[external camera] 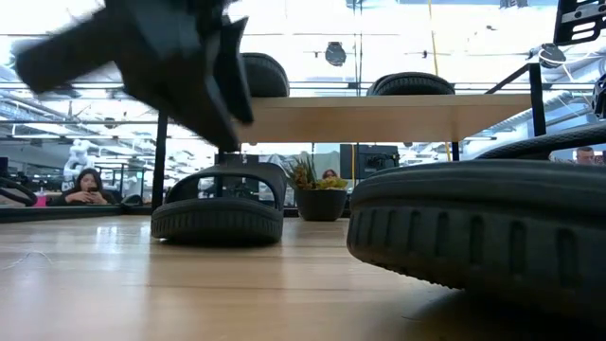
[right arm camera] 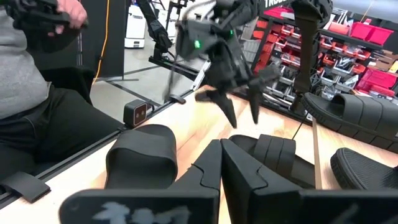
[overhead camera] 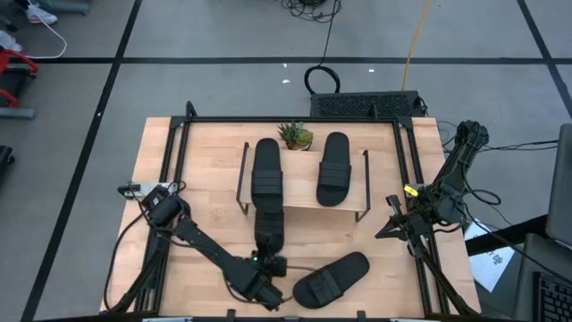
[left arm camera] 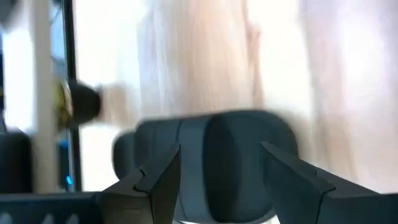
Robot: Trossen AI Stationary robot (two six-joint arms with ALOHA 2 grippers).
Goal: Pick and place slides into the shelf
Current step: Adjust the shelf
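Note:
Two black slides (overhead camera: 266, 168) (overhead camera: 333, 168) lie side by side on the shelf (overhead camera: 304, 202), soles on its wooden plank (external camera: 379, 118). A third slide (overhead camera: 268, 228) (external camera: 218, 204) rests on the table in front of the shelf. A fourth slide (overhead camera: 332, 279) (external camera: 473, 227) lies near the table's near edge. My left gripper (overhead camera: 273, 264) (right arm camera: 239, 102) hangs open above the third slide's (left arm camera: 217, 155) near end, fingers pointing down and clear of it. My right gripper (overhead camera: 386, 228) (right arm camera: 221, 162) is shut and waits at the table's right side.
A small potted plant (overhead camera: 296, 136) (external camera: 317, 194) stands at the shelf's far edge. Black frame rails (overhead camera: 407, 170) run along the table's sides. A seated person (right arm camera: 37, 81) shows beyond the table in the right wrist view. Bare wood (overhead camera: 206, 170) lies left of the shelf.

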